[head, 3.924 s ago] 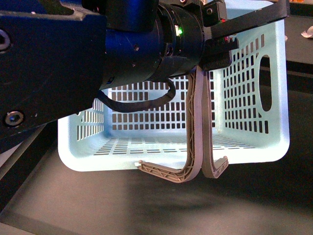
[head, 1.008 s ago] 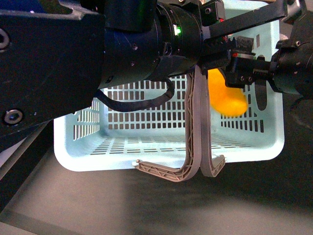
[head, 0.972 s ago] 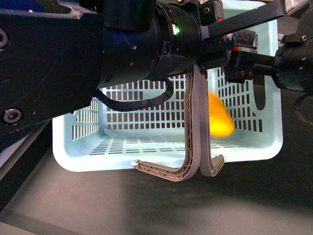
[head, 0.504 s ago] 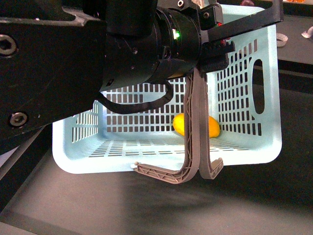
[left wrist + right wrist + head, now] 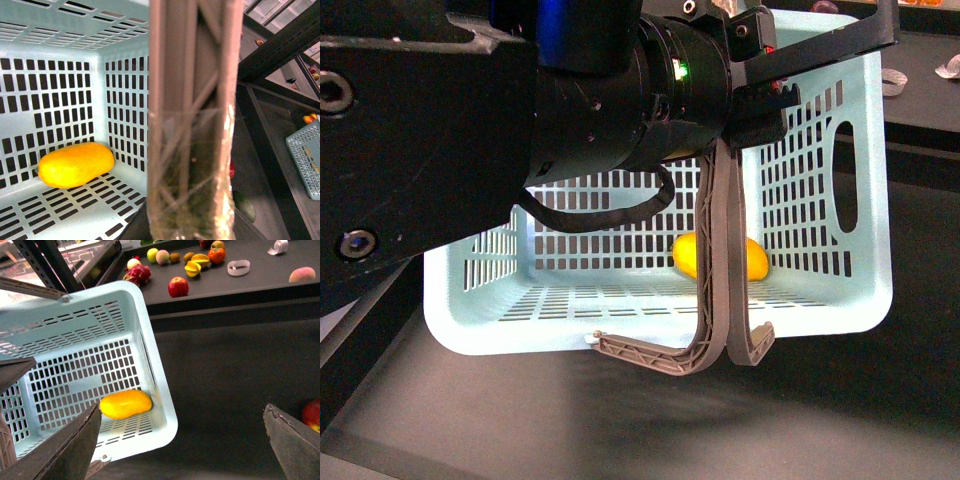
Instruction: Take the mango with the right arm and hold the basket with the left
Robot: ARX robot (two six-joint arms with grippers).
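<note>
Mango (image 5: 754,260) lies on its side on the basket (image 5: 865,200) floor, tucked into a corner. Left gripper (image 5: 760,95) is clamped on the basket's side wall. Up beside the basket, the right gripper (image 5: 180,445) has its fingers spread wide, holding nothing.

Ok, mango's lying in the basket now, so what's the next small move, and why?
Probably draw the right gripper back, clear of the basket. It is open, empty and apart from the basket, and the mango lies on its slotted floor against a wall, so that arm's job looks done. The left gripper is shut on the basket's side wall, so it need not move.
</note>
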